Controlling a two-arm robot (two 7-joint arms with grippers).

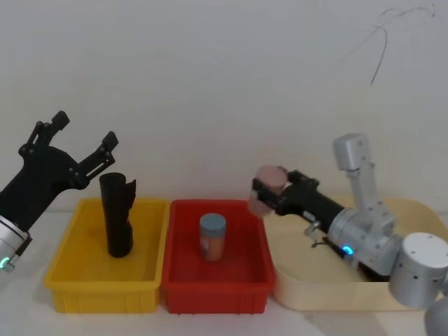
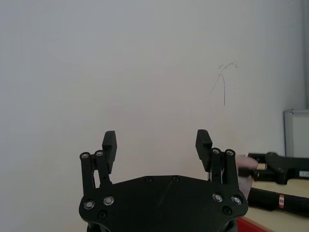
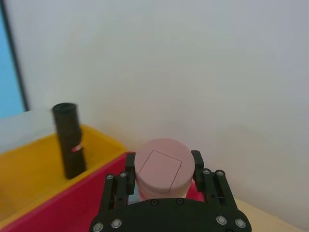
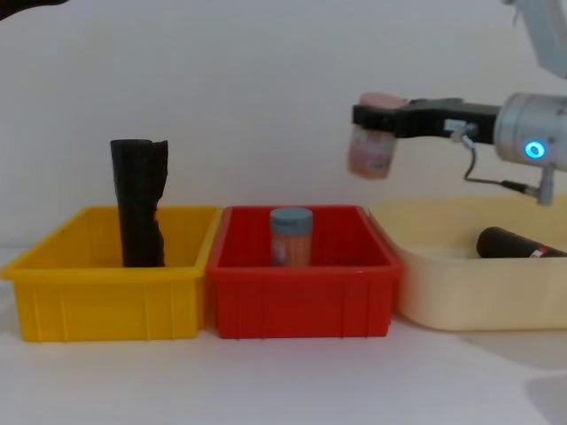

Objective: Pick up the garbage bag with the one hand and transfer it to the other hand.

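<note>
Over at the counter's (image 4: 266,381) right end, the garbage bag (image 4: 514,242) lay on its side in the cream tray (image 4: 461,310). Its long axis ran left to right along the tray floor. The chest view's right edge cut off its far end, where a bit of red label showed. From the head camera the right arm covered that part of the tray, so only part of the bag could be made out there. In the left wrist view it showed low and far off, lying flat with its red-and-white label band facing the camera.

The right pincer (image 4: 372,133) was clamped on a pink-lidded jar (image 4: 370,152), held in the air above the right rim of the red bin (image 4: 301,310), well above the bag and not touching it. The jar's label was blurred and unreadable.

The left pincer (image 1: 82,136) hung high over the counter's left end, beside the yellow bin (image 4: 97,310), its fingers spread wide with nothing between them.

Inside the yellow bin a second black roll (image 4: 137,212) stood upright with a jagged top. The right wrist view showed a small pale red mark on its side, too small to read. In the red bin stood one jar with a grey-blue lid (image 4: 291,235), upright near the middle.
</note>
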